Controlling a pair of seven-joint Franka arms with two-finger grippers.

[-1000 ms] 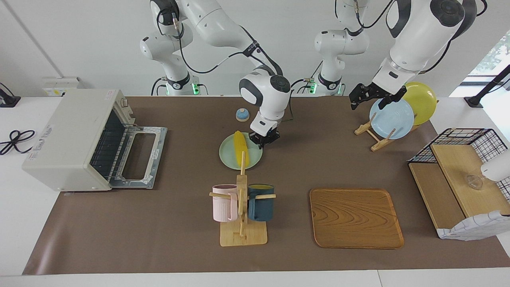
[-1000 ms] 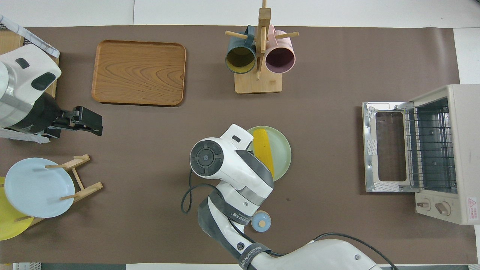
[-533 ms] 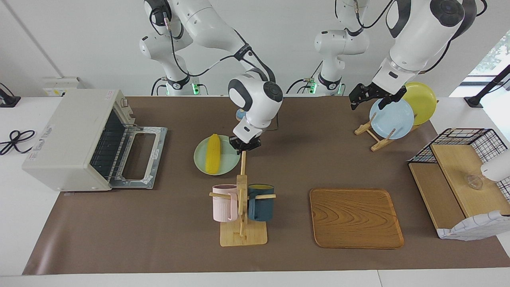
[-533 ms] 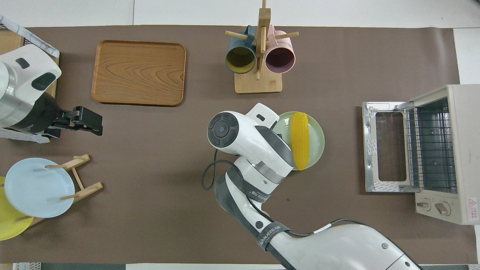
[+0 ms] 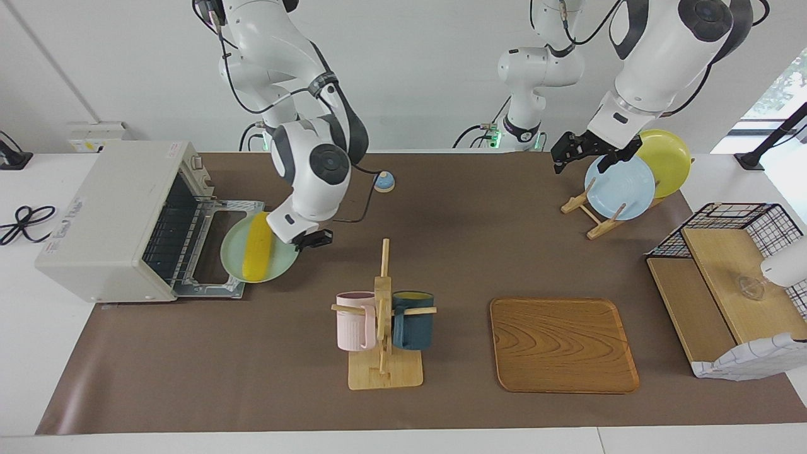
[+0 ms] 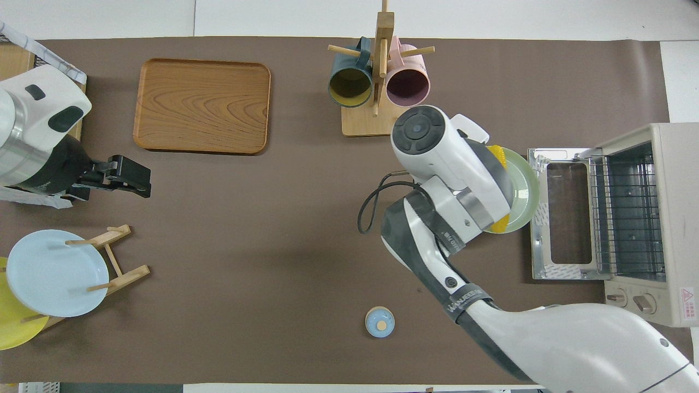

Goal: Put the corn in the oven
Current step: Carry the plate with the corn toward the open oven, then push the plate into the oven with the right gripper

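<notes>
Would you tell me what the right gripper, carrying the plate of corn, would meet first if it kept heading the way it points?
Probably the oven's open door; the plate's rim already overlaps it, though height is unclear.

In the overhead view the right arm's wrist is covering most of the corn (image 6: 496, 153), leaving only its two yellow ends showing, and is hiding much of the pale green plate (image 6: 525, 188) under it. The right gripper (image 5: 301, 238) is not showing at all from above; in the facing view its fingertips are lying against the plate's edge and are too small to make out. The yellow plate (image 6: 13, 327) is being cut off by the overhead picture's edge and partly covered by the blue plate (image 6: 52, 273). The wire basket (image 5: 731, 217) is running off the facing view's edge.
</notes>
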